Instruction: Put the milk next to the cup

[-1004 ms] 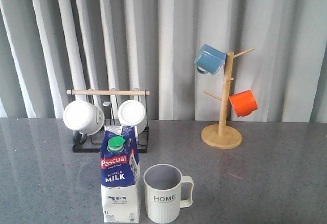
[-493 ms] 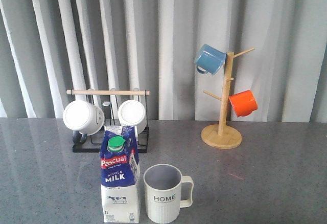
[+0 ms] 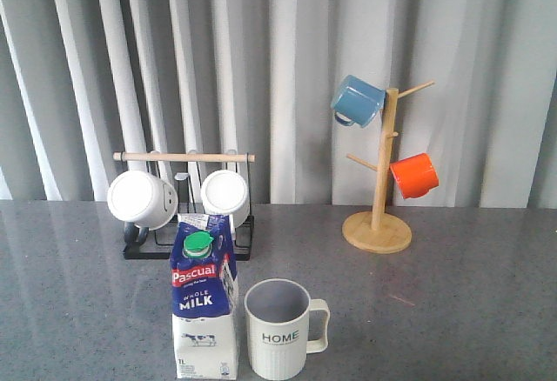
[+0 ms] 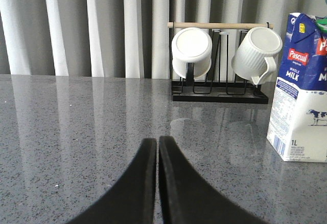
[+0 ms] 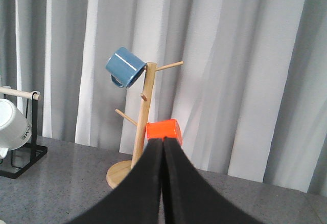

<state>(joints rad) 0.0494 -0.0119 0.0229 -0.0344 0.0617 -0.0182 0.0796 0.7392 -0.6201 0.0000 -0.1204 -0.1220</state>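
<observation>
The milk (image 3: 204, 303), a blue-and-white carton with a green cap, stands upright near the table's front edge. The ribbed "HOME" cup (image 3: 278, 329) stands just to its right, handle to the right, with a narrow gap between them. The milk also shows in the left wrist view (image 4: 301, 88). My left gripper (image 4: 157, 141) is shut and empty, low over the table, well clear of the carton. My right gripper (image 5: 164, 141) is shut and empty, pointed toward the mug tree. Neither gripper shows in the front view.
A black rack (image 3: 187, 198) with a wooden bar holds two white mugs (image 3: 142, 199) behind the milk. A wooden mug tree (image 3: 379, 190) at the back right carries a blue mug (image 3: 357, 100) and an orange mug (image 3: 413, 176). Grey curtains hang behind the table.
</observation>
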